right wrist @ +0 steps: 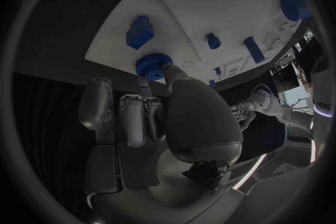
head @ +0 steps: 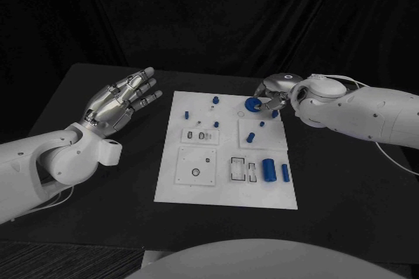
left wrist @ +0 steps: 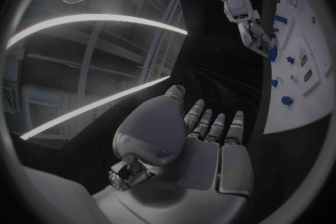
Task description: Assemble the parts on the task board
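The white task board (head: 197, 188) lies in the middle of the black tabletop (head: 349, 188). The right hand (head: 278, 97) reaches over the board's far right corner and pinches a round blue knurled part (head: 252, 105) between thumb and fingers. In the right wrist view the same blue knurled part (right wrist: 153, 64) sits at the fingertips (right wrist: 145, 87) just at the board's edge; whether it rests on the board or hangs slightly above it cannot be told, since the thumb covers its near side. Beside it on the board stand a blocky blue part (right wrist: 140, 32), a small blue peg (right wrist: 213, 41) and a blue bar (right wrist: 254, 49); another round blue part (right wrist: 297, 7) is cut off near the rim of the circle.

The left hand (head: 120, 103) hovers over the tabletop to the left of the board, well apart from it, fingers spread and straight, holding nothing. The left wrist view shows that hand (left wrist: 203, 140) from behind with its fingers side by side and extended.

On the near half of the board lie a blue cylinder (head: 269, 168) and a thinner blue rod (head: 286, 172) just beside it, next to dark-rimmed slots. Smaller blue pegs (head: 187, 114) dot the far half, too small to make out in shape. Part of the board's far right corner is hidden under the right hand and wrist.
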You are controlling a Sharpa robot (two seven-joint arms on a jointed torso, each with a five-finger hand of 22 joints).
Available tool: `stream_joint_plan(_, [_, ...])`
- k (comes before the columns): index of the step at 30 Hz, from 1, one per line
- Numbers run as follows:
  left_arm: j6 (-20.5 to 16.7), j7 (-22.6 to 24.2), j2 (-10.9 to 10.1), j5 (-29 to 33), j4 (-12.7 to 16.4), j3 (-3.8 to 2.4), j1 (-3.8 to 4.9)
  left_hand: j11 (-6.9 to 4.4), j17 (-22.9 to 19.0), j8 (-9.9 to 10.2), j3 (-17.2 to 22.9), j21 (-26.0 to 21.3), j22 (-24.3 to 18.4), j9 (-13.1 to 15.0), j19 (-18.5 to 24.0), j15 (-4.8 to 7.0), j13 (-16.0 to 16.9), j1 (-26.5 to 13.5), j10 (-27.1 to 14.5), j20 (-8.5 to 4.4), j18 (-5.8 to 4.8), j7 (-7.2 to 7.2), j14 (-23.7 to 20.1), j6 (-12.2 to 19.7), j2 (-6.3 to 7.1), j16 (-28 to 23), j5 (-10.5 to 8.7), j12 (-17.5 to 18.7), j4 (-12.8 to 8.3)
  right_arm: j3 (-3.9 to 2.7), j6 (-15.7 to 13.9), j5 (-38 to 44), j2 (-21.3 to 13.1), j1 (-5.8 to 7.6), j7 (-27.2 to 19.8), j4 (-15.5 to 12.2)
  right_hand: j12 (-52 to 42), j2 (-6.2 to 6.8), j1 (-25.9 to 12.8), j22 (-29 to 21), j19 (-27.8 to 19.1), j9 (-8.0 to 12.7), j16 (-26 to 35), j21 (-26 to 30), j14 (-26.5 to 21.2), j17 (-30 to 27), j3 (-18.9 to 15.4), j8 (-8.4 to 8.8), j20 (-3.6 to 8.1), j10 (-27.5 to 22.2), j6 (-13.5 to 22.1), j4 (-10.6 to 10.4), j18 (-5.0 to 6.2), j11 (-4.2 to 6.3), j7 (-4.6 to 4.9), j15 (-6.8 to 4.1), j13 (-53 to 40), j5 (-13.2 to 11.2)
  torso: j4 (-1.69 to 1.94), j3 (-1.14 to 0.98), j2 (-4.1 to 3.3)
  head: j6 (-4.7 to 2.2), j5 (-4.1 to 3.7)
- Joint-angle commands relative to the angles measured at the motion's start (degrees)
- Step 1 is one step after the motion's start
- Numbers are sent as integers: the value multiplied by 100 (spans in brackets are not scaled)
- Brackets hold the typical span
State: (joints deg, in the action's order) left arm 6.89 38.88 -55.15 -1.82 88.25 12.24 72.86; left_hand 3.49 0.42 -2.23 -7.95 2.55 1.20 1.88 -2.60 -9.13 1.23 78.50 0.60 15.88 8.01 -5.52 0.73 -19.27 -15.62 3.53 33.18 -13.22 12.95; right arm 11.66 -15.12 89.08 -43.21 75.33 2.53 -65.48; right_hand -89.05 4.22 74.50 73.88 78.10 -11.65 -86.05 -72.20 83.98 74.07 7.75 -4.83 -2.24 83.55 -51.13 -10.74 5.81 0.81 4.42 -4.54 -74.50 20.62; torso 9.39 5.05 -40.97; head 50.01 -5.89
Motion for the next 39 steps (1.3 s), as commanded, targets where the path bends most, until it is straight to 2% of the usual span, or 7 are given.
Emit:
stream_joint_plan(1, [102, 142, 13, -11, -2, -5, -9, 2, 38, -51, 131, 48, 27, 48, -24, -37, 51, 92, 28, 25, 221, 13, -13, -66, 44, 18, 126, 22, -58, 15, 55, 14, 11, -46, 33, 7, -95, 36, 166, 46, 14, -315, 63, 106, 441, 1035, 64, -236, 19, 645, -413, 59, -73, 31, -43, 8, -1550, 20, 1, 0, 4, -1, -2])
stream_joint_plan(8, [112, 124, 10, -11, -9, -5, -10, 11, 38, -54, 150, 48, 27, 49, -24, -35, 51, 108, 28, 26, 221, 4, -14, -73, 36, 17, 142, 26, -76, 15, -77, 14, -19, -46, 12, -47, -95, 30, 165, 64, 27, -400, 70, 101, 442, 1033, 65, -301, 31, 645, -531, 78, -76, 49, -67, -7, -1550, 15, -3, -1, 7, -1, 7])
stream_joint_plan(13, [109, 111, 3, -11, -10, -5, -11, 16, 38, -54, 163, 48, 27, 49, -24, -35, 51, 118, 29, 27, 220, 1, -14, -75, 28, 18, 151, 23, -87, 14, -232, 11, -85, -17, -15, -216, -95, 38, 164, 79, 42, -446, 69, 91, 446, 1036, 63, -327, 41, 645, -578, 87, -78, 59, -74, -18, -1550, 50, -4, 0, 6, -1, 11])
stream_joint_plan(21, [111, 81, 15, -11, -18, -5, -11, 18, 38, -54, 170, 49, 27, 49, -25, -34, 52, 123, 30, 27, 220, 1, -13, -76, 26, 19, 154, 13, -92, 13, -308, 0, -98, 227, -39, -596, -95, 33, 155, 104, 66, -497, 54, 71, 455, 1057, 69, -352, 49, 645, -630, 85, -85, 56, -61, -22, -1550, 121, -10, 2, 11, -1, 32])
stream_joint_plan(26, [128, 53, 31, -11, -28, -5, -11, 44, 39, -55, 190, 50, 27, 49, -25, -25, 55, 139, 36, 28, 220, -7, -13, -77, 22, 21, 162, -5, -112, 13, -279, -65, 7, 370, -81, -840, -95, 24, 153, 117, 78, -521, 47, 60, 459, 1066, 76, -363, 50, 645, -657, 83, -89, 53, -57, -20, -1550, 156, -9, 7, 16, -1, 42])
stream_joint_plan(33, [150, 32, 48, -11, -45, -5, -11, 61, 39, -54, 199, 49, 26, 48, -24, -18, 57, 143, 39, 28, 220, -14, -13, -75, 19, 23, 164, -15, -119, 13, -78, -164, 312, 407, -150, -800, -95, 20, 158, 125, 85, -533, 42, 54, 462, 1073, 84, -363, 51, 645, -662, 88, -91, 49, -49, -19, -1550, 183, 16, 7, 4, -1, 16])
stream_joint_plan(39, [166, 13, 61, -11, -50, -5, -11, 61, 39, -54, 199, 49, 26, 48, -24, -18, 57, 143, 39, 28, 220, -14, -13, -75, 19, 23, 164, -15, -119, 12, 12, -185, 602, 399, -220, -605, -95, 15, 163, 122, 84, -539, 37, 60, 464, 1081, 92, -354, 49, 645, -653, 91, -90, 40, -35, -15, -1550, 199, 14, 8, 2, -1, 29])
